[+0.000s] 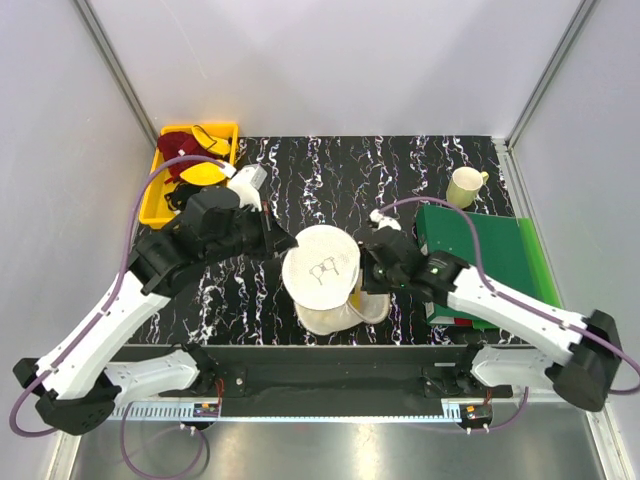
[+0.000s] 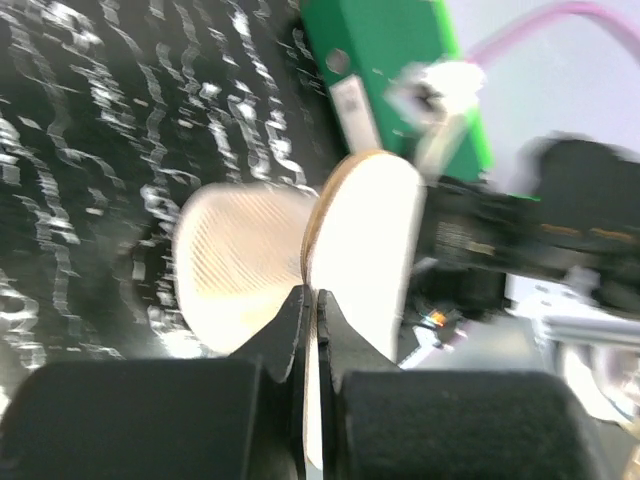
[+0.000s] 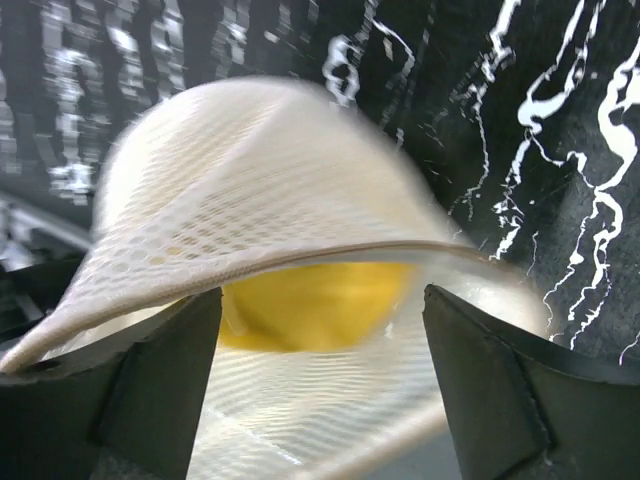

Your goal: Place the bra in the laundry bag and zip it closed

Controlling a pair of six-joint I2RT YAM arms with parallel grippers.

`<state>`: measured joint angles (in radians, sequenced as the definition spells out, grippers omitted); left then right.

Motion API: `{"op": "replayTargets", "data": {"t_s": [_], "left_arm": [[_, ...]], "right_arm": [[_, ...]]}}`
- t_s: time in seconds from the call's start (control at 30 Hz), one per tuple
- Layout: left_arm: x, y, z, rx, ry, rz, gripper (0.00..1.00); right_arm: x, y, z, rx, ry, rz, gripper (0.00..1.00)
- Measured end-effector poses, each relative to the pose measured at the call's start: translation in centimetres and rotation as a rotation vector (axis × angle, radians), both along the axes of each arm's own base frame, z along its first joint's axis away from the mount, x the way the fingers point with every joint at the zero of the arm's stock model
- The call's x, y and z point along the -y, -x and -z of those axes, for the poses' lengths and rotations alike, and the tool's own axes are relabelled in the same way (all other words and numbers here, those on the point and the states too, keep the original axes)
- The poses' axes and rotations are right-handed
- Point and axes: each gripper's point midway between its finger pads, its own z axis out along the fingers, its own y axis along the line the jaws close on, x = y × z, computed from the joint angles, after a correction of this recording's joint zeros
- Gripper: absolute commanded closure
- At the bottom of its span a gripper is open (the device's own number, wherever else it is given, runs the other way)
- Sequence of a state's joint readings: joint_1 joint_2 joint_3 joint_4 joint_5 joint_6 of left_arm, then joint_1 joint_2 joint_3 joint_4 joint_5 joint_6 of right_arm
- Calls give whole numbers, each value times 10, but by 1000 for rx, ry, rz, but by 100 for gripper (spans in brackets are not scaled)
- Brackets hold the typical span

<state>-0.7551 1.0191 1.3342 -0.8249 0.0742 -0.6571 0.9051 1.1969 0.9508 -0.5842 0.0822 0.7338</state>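
One black marbled desk (image 1: 420, 165) carries everything, and in the middle of it, toward the near edge, sits the laundry bag (image 1: 320, 262). It gapes like a clam, with the printed top dome lifted over the lower half.

Tucked inside is the bra (image 3: 315, 305). From the right wrist view it shows as a mustard lump under the raised mesh, just behind the tan rim (image 3: 300, 262).

The left hand (image 2: 312, 300) has its fingers pressed together on the edge of the top dome. That pinch is thin, right at the rim. The right hand (image 3: 320, 385) is spread wide, with the open mouth of the bag between its fingers. Whether they touch the mesh, I cannot tell.

Now the hazards, biggest first:
- **Bag skates:** nothing visibly anchors the lower half, so a sideways tug from the left could slide the whole bag toward the near edge.
- **Lid slips:** the mesh could slide out of that narrow pinch, and the dome would then flop down crooked with its two rims misaligned.
- **Bra spills or snags:** soft fabric sits right at the mouth. If it bulges over the rim when the halves meet, the zip would bite on cloth and jam.
- **Zip pull:** I cannot spot it in any view, so a blind reach could grab mesh instead.
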Motion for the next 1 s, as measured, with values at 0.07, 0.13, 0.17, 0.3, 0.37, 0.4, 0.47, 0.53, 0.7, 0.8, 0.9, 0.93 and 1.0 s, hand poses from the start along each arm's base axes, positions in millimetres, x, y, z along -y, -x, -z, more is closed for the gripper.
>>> {"op": "replayTargets", "data": {"t_s": [0.07, 0.13, 0.17, 0.3, 0.37, 0.4, 0.47, 0.53, 0.7, 0.8, 0.9, 0.93, 1.0], "left_arm": [[-5, -5, 7, 4, -48, -24, 100], [-10, -9, 23, -22, -108, -51, 100], [-11, -9, 26, -30, -120, -55, 100], [-21, -9, 52, -65, -180, -100, 100], [-27, -7, 61, -79, -201, -122, 100], [-31, -6, 65, -83, -208, -133, 100], [-40, -1, 68, -84, -212, -157, 100], [-45, 2, 63, -74, -194, -171, 100], [-51, 8, 57, -50, -151, -182, 100], [-55, 13, 69, -65, -161, -185, 100], [-60, 18, 81, -86, -177, -188, 100], [-61, 19, 82, -91, -179, -189, 100], [-62, 20, 83, -98, -174, -196, 100]], "right_arm": [[2, 2, -16, 30, -40, -2, 6], [0, 5, -26, 44, -71, -23, 3], [-2, 6, -28, 49, -84, -39, 1], [-10, 2, -22, 59, -75, -80, 0], [-11, -1, -7, 40, -26, -85, 0], [-13, -3, 0, 26, -1, -87, 0], [-13, -10, 19, -10, 79, -76, 0], [-13, -16, 35, -41, 156, -73, 0], [-9, -20, 41, -53, 228, -70, 0], [-1, -23, 38, -44, 267, -54, 0], [3, -25, 34, -25, 276, -33, 0], [4, -25, 32, -18, 269, -29, 0], [6, -24, 22, 7, 240, -21, 0]]}}
